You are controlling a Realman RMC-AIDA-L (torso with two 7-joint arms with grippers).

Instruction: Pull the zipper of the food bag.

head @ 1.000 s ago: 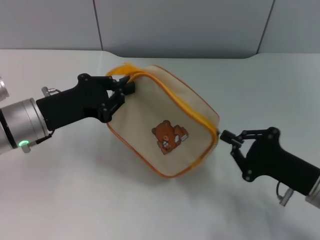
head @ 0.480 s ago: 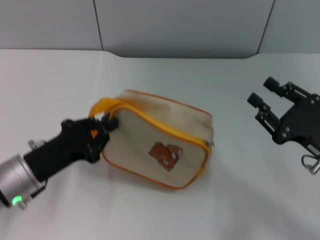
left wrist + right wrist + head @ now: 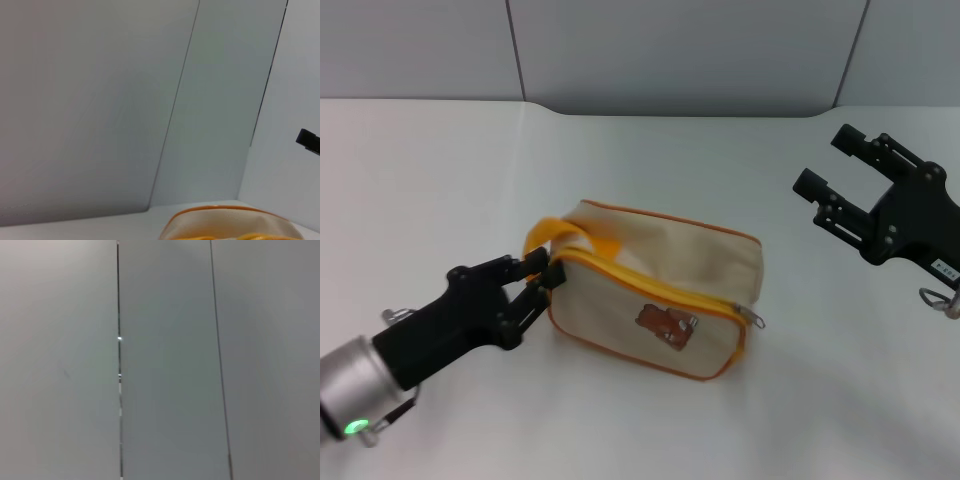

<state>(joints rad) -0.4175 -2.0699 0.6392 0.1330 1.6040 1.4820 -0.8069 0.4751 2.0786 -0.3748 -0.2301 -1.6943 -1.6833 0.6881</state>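
Note:
The food bag (image 3: 660, 295), cream canvas with orange-yellow piping and a brown bear print, lies on the white table. Its zipper (image 3: 660, 287) runs along the top front edge, with the silvery pull tab (image 3: 754, 317) at the bag's right end. The orange-yellow strap handle (image 3: 555, 232) arches at the left end. My left gripper (image 3: 540, 274) is low at that left end, its fingers closed on the bag's edge just below the strap. My right gripper (image 3: 825, 160) is open and empty, raised to the right of the bag and well clear of it. The bag's top edge shows in the left wrist view (image 3: 225, 225).
The white table (image 3: 440, 170) stretches around the bag, with a grey panelled wall (image 3: 670, 50) behind it. The right wrist view shows only the wall panels (image 3: 165, 360). A tip of my right gripper (image 3: 309, 140) shows far off in the left wrist view.
My left gripper has lowered the bag from mid-air toward the near side, and it now lies on the table. My right gripper has drawn away from the bag's right end and risen to the far right.

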